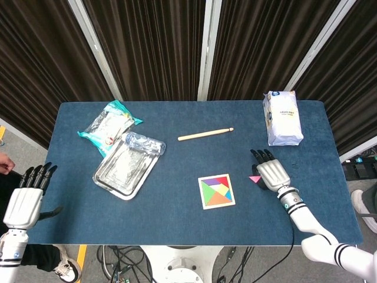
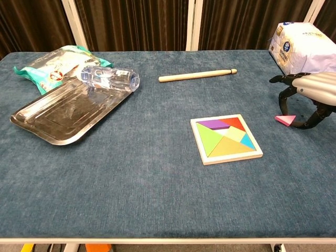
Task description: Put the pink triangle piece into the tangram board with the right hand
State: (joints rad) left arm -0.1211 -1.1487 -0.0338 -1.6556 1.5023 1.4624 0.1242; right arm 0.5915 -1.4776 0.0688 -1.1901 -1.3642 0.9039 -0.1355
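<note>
The pink triangle piece (image 2: pixel 285 120) lies low on the blue cloth, right of the tangram board (image 2: pixel 203 154), and also shows as the pink triangle piece (image 1: pixel 254 178) in the head view. My right hand (image 2: pixel 310 94) arches over it, with a fingertip at its left end and the thumb at its right end, pinching it. The tangram board (image 1: pixel 204 202) holds several coloured pieces. My right hand (image 1: pixel 271 173) is about a hand's width right of the board. My left hand (image 1: pixel 25 200) hangs off the table's left front edge, fingers apart and holding nothing.
A wooden stick (image 1: pixel 205 134) lies behind the board. A white paper bag (image 1: pixel 282 118) stands at the back right, close behind my right hand. At the left are a metal tray (image 1: pixel 121 171), a plastic bottle (image 1: pixel 144 143) and a snack packet (image 1: pixel 107 124).
</note>
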